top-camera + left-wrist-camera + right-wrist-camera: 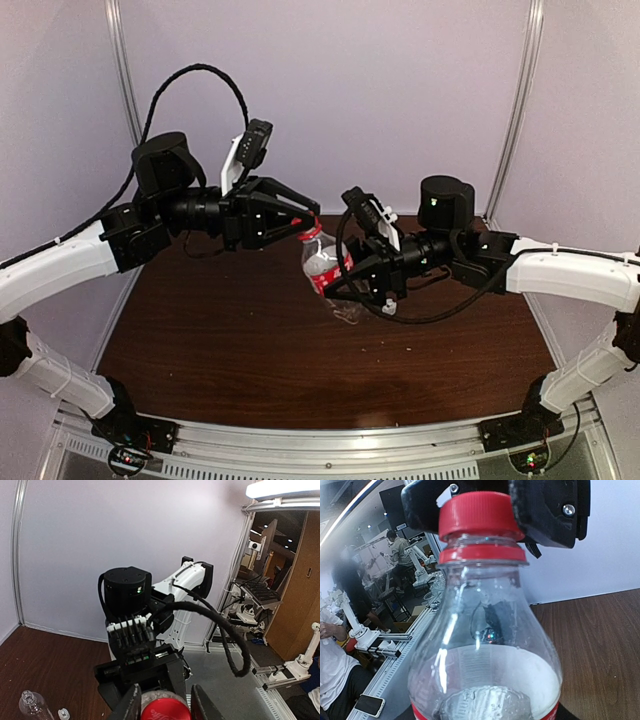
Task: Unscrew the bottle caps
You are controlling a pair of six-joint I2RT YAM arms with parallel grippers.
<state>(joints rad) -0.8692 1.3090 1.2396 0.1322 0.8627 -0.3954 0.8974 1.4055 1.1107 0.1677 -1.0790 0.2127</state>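
Red-labelled bottle hung tilted above the table, neck toward the left arm, its body pinched in the right gripper. Red cap sat on the neck, red ring just under it. Left gripper met the cap from the left, fingers flanking it on both sides, right at its edge; whether they truly clamped it could not be told. Low in the left wrist view, a second clear bottle on the table, neck open, small white cap just beside it
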